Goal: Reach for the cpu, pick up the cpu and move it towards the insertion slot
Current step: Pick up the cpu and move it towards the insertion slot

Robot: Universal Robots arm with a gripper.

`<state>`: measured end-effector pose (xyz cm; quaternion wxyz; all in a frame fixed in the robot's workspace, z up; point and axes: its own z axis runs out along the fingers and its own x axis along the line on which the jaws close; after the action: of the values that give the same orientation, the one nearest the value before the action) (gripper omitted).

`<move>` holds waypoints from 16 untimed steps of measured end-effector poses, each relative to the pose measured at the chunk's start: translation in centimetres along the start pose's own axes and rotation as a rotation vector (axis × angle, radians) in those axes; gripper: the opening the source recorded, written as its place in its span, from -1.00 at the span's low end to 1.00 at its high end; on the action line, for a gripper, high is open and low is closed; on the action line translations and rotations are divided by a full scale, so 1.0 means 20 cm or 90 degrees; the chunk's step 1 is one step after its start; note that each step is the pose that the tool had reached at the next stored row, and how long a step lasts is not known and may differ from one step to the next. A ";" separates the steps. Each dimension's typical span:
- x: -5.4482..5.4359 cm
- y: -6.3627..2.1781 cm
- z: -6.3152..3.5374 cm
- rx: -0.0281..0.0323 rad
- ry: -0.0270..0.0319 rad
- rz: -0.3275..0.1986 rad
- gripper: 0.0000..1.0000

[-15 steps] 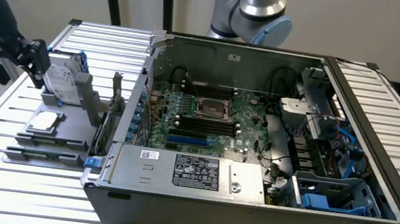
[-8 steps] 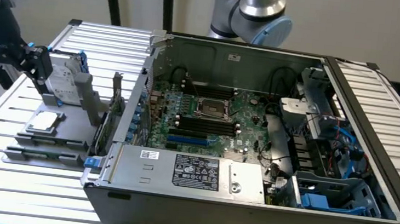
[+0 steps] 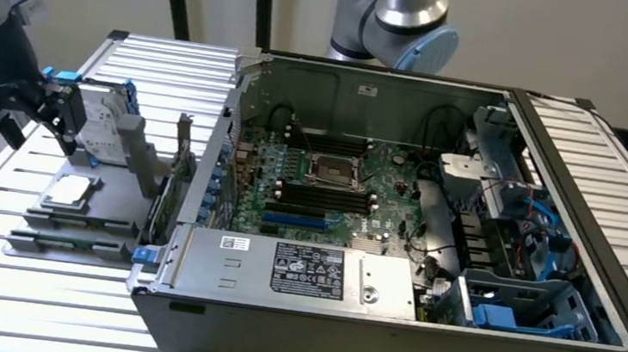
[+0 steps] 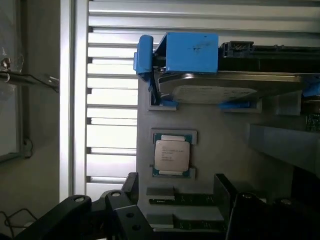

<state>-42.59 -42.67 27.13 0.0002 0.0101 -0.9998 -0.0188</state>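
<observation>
The cpu (image 3: 68, 191) is a small square chip with a silver-grey top, lying flat in a recess of the grey holder plate (image 3: 115, 209) at the exterior view's left. In the wrist view the cpu (image 4: 171, 154) sits just beyond my black fingers (image 4: 107, 212). My gripper (image 3: 39, 128) hangs above the holder, behind the cpu and beside the upright hard drive, open with nothing between its fingers; it also appears as the gripper (image 4: 180, 220). The insertion slot (image 3: 332, 171) is the metal-framed square socket on the green board inside the computer case.
An upright silver hard drive in a blue frame (image 3: 100, 125) stands on the holder close to the gripper. Memory sticks (image 4: 190, 201) lie in the holder's near slots. The open case wall (image 3: 203, 183) rises between holder and board. A second arm (image 3: 404, 20) stands behind the case.
</observation>
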 end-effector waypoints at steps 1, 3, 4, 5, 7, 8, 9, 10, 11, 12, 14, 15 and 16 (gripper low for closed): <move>0.00 0.000 0.009 0.0000 0.0000 0.000 0.42; 0.00 -0.001 0.027 0.0000 0.0000 0.000 0.42; 0.00 -0.001 0.036 0.0000 0.0000 0.000 0.42; 0.00 -0.002 0.045 0.0000 0.0000 0.000 0.42; 0.00 -0.002 0.064 0.0000 0.0000 0.000 0.42; 0.00 -0.003 0.073 0.0000 0.0000 0.000 0.42; 0.00 -0.003 0.081 0.0000 0.0000 0.000 0.42; 0.00 -0.003 0.090 0.0000 0.0000 0.000 0.42; 0.00 -0.003 0.099 0.0000 0.0000 0.000 0.42; -0.01 -0.004 0.109 0.0000 0.0001 0.000 0.42; -0.01 -0.005 0.127 0.0000 0.0000 0.000 0.42; -0.02 -0.006 0.136 0.0000 0.0000 0.000 0.42; -0.02 -0.006 0.145 0.0000 0.0000 0.000 0.42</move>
<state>-42.20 -42.68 24.22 0.0002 0.0101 -0.9998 -0.0188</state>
